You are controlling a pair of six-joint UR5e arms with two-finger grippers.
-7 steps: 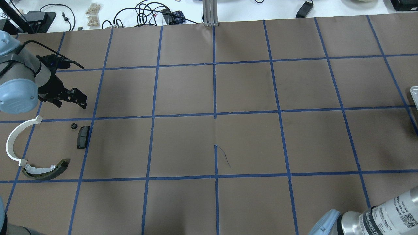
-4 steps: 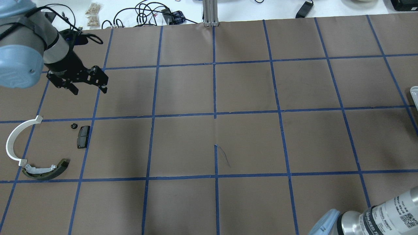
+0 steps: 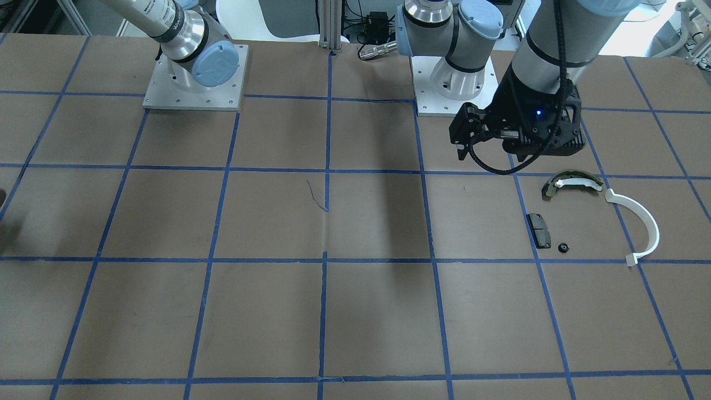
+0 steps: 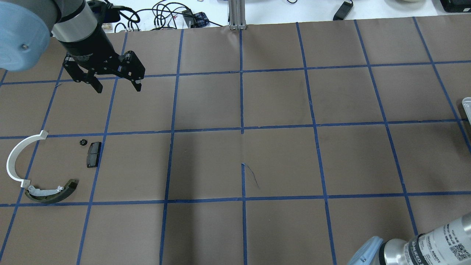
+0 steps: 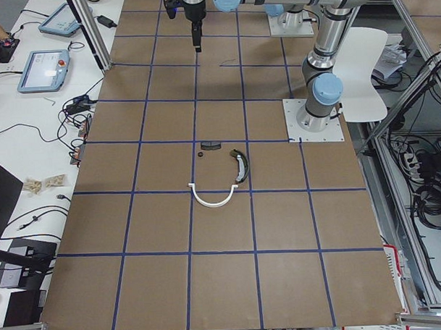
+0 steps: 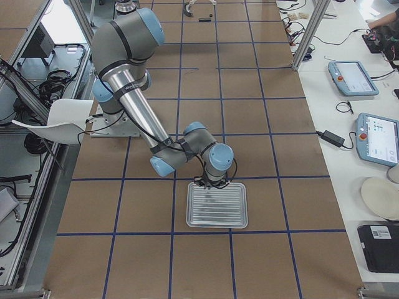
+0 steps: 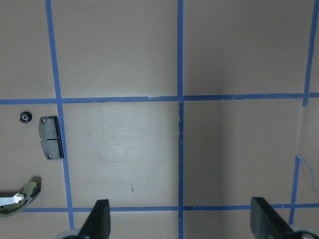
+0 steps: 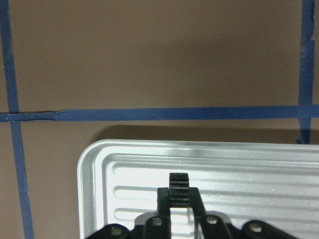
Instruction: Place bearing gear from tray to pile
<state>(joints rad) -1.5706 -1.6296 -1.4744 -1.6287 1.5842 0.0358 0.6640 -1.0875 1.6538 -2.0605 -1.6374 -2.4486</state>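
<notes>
The pile lies at the table's left: a white C-shaped arc (image 4: pixel 13 156), an olive-and-white shoe (image 4: pixel 51 192), a black pad (image 4: pixel 94 154) and a small black bearing gear (image 4: pixel 82 142) beside the pad. My left gripper (image 4: pixel 118 88) hangs open and empty, raised, well beyond the pile and to its right. In the left wrist view the gear (image 7: pixel 24 117) and pad (image 7: pixel 51 138) sit far left of the open fingers. My right gripper (image 8: pixel 178 199) is over the ribbed metal tray (image 8: pixel 99 152), shut on another small black toothed gear (image 8: pixel 178 185).
The tray (image 6: pixel 217 205) stands at the table's right end, with only its edge (image 4: pixel 467 101) in the overhead view. Cables and small items lie on the white bench behind the mat's far edge. Blue tape lines grid the brown mat.
My left gripper has risen and moved away from the pile, toward the far edge and to the right, staying open. The pile's parts have not moved.
</notes>
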